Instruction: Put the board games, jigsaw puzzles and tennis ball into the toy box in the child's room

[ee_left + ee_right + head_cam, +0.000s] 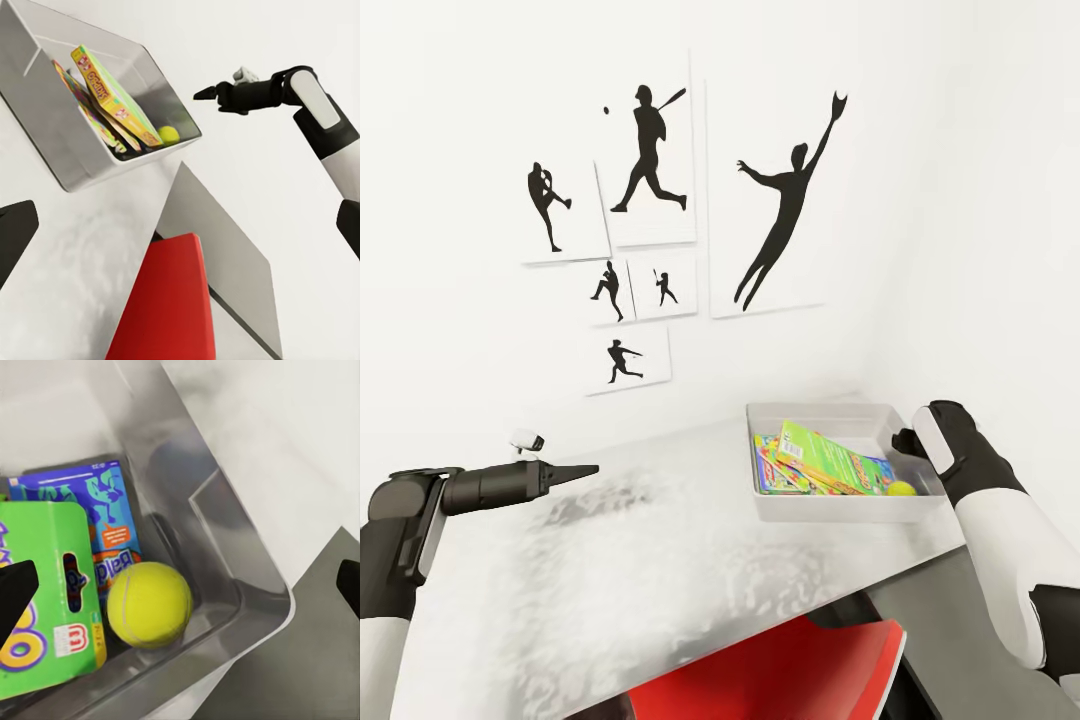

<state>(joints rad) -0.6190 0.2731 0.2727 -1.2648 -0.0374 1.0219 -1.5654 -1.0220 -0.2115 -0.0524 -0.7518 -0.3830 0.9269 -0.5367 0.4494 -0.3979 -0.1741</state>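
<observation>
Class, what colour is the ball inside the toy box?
Yellow-green; the tennis ball shows best in the right wrist view.

We see six black-silhouette baseball posters [660, 200] on white wall [460, 100], upper centre. Red chair seat [780, 670] at bottom centre of our frame.

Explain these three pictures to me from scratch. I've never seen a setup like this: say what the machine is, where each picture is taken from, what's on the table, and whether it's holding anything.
This is a simulated robot with two arms, steered by a person. The big picture looks down from its head: the left gripper hovers over the pale table, while the right gripper is at the edge of the grey toy box. The other two pictures come from cameras near each gripper. The right one looks into the box, where you see a tennis ball, a green game box and a blue game box. Something red sits below the table edge. Neither gripper appears to hold anything; the right one's fingers look spread apart.
</observation>
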